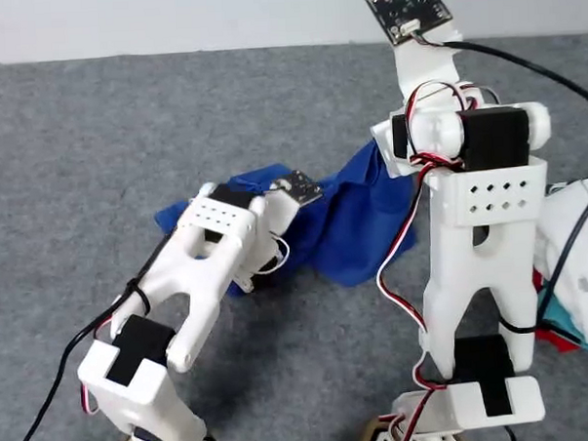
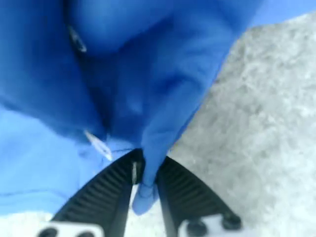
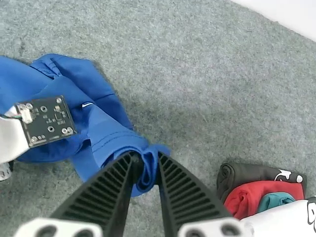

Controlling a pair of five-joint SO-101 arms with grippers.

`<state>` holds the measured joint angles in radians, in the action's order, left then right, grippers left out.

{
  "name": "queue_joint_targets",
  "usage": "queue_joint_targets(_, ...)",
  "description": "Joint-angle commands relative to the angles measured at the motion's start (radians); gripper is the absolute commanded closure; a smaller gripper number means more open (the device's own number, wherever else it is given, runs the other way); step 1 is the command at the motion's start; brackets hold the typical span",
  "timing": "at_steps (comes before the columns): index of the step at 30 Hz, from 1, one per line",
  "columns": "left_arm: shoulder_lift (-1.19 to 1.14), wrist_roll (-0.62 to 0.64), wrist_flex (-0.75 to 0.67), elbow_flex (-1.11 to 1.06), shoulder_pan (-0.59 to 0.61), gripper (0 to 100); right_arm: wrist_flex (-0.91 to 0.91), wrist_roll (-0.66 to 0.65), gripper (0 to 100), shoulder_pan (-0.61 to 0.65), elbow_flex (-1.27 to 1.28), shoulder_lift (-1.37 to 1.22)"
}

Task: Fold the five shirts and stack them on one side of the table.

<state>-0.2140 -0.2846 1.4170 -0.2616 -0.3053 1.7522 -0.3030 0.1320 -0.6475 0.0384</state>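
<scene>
A blue shirt (image 1: 348, 223) lies crumpled on the grey table between my two arms. My left gripper (image 2: 144, 174) is shut on a fold of the blue shirt (image 2: 148, 89), low by the cloth's left part. My right gripper (image 3: 145, 166) is shut on another bunched edge of the blue shirt (image 3: 94, 128), lifted above the table. The left arm's wrist board (image 3: 45, 119) sits over the cloth. A stack of folded shirts (image 3: 261, 190) in dark, red, teal and white lies at the table's right side (image 1: 580, 286).
The grey carpet-like table top (image 1: 95, 141) spreads wide to the left and behind the shirt. The right arm's white frame (image 1: 487, 271) stands tall just left of the folded stack. Cables run along both arms.
</scene>
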Motion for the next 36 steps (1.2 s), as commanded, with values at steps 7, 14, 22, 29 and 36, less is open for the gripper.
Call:
queue_joint_targets(7,0.012,-0.014,0.238,0.34,0.132,99,-0.108,0.002,98.8,-0.016,0.008,0.036)
queue_joint_targets(14,0.005,-0.011,0.285,0.627,0.249,98,-0.384,-0.002,98.8,-0.018,0.158,0.036)
queue_joint_targets(22,0.003,-0.009,0.055,0.779,0.258,98,-0.822,-0.008,98.8,-0.051,0.285,0.036)
queue_joint_targets(29,0.005,-0.009,-0.305,0.779,0.258,98,-1.079,-0.008,98.8,-0.09,0.281,0.045)
queue_joint_targets(36,0.012,-0.012,-0.434,0.834,0.259,98,-1.124,-0.005,98.8,-0.091,0.071,0.042)
